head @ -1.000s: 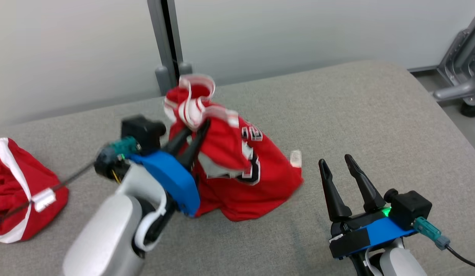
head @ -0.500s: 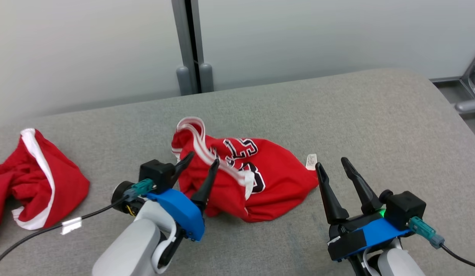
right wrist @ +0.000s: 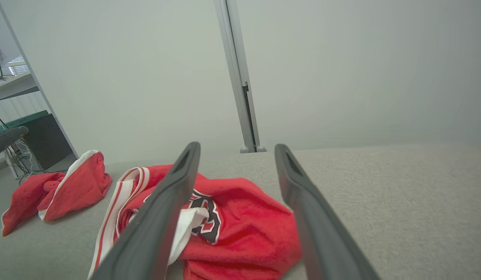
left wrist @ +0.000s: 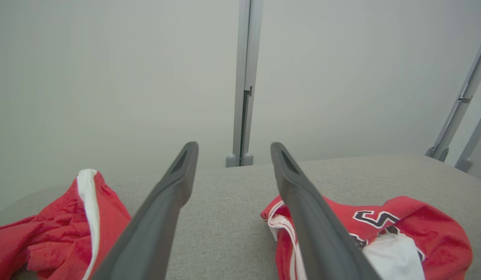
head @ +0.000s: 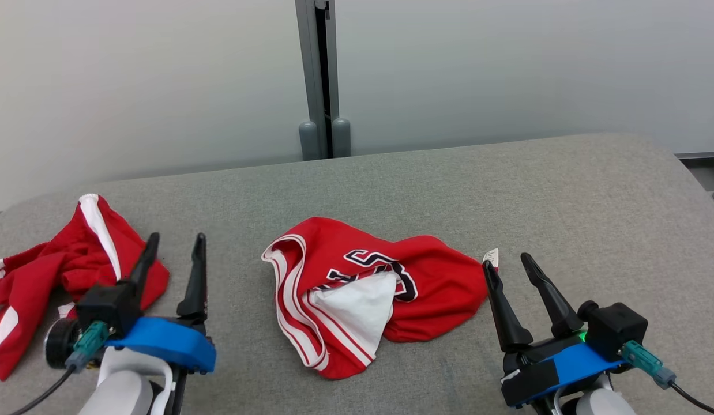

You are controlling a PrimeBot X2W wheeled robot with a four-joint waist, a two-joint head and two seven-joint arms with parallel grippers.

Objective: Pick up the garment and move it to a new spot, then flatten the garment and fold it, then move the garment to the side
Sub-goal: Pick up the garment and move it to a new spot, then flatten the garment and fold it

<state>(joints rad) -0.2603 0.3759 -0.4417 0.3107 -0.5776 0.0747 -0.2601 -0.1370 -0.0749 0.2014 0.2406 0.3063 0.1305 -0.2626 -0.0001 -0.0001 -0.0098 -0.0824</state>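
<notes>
Our left claw (head: 178, 236) & right claw (head: 506, 260) gape wide, empty, jersey (head: 443, 276) between. Soft, light: we'd pinch striped trim (head: 286, 288) nr left claw.

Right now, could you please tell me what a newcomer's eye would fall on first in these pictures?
First the crumpled red jersey, white lining showing, in the middle of the grey table. Next a second red garment heaped at the table's left end. The left gripper and right gripper stand open and empty, one on each side of the jersey.
</notes>
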